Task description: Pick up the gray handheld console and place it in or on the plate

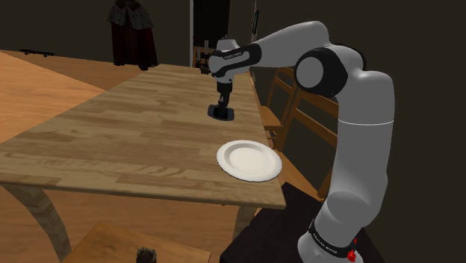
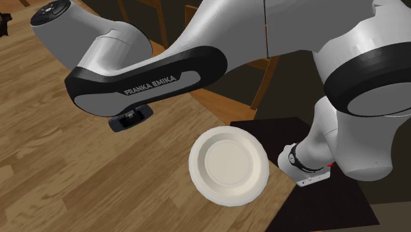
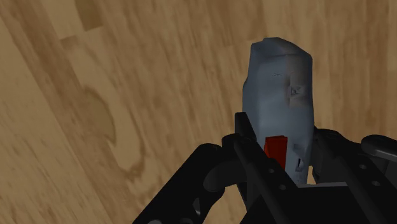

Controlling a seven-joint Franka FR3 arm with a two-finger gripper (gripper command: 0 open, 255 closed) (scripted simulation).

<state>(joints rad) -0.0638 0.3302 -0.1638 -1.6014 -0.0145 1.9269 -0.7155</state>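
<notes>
Right, the big pale wooden table [image 1: 134, 142] takes up most of the shoulder view, its planks running away toward a dim back wall. Over it stretches the white arm [image 1: 351, 97], rising from the dark stand [image 1: 276, 235] at the lower right and bending up and across to the left. Wooden chairs [image 1: 295, 104] stand just beyond the table's far edge, behind the arm. Far back at the top hangs a dark reddish garment [image 1: 133, 33].

On to the white round plate [image 1: 249, 160]: it sits flat near the table's edge on the stand's side, and the second exterior view shows it just beside the corner [image 2: 228, 165].

Up the table from the plate, clearly apart from it, the black gripper [image 1: 221, 109] points straight down at the wood. In the wrist view the fingers [image 3: 245, 137] stand narrow, closed in on the gray handheld console [image 3: 280, 83], which sticks out past the fingertips with bare tabletop behind it. A small red patch [image 3: 275, 147] shows on its face, right down between the fingers. Whether the console rests on the wood or hangs a touch above it, I can't quite tell from these angles.
</notes>
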